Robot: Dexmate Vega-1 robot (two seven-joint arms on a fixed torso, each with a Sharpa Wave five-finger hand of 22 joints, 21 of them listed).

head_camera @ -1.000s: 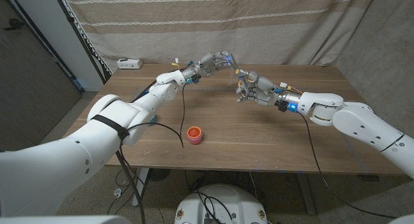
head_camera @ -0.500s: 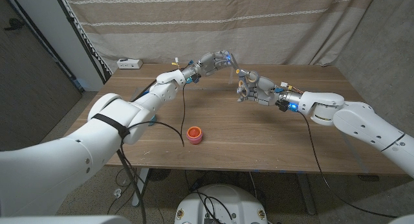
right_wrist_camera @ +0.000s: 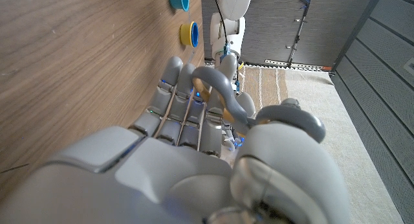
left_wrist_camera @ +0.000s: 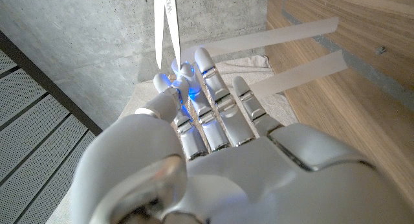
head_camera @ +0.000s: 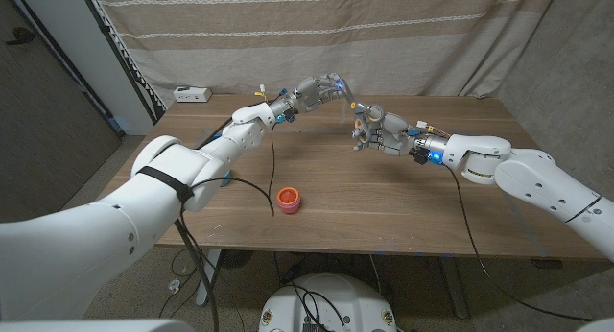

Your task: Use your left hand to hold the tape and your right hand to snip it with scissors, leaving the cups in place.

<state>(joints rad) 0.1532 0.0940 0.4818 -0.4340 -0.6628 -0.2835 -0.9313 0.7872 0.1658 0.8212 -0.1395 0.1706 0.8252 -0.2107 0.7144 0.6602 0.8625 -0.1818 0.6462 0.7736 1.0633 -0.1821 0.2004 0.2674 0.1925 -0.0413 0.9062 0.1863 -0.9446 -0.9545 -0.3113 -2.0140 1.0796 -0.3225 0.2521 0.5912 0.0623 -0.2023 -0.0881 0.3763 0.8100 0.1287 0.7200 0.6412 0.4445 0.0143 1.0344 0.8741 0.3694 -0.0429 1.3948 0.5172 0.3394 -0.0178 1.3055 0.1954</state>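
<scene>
Left hand [head_camera: 321, 89] pinches the tape [left_wrist_camera: 166, 20]; right hand [head_camera: 372, 130] grips scissors [right_wrist_camera: 223, 98] beside it — cut not visibly made yet.

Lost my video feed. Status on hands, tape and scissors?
Left robot hand raised, pinching the tape. Right robot hand gripping the scissors, close beside it. Cut not visible yet. Red cup sits clear of both.

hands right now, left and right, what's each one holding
Left hand: holding a strip of tape pinched at its fingers.
Right hand: holding the scissors, fingers through the grey handles.
</scene>
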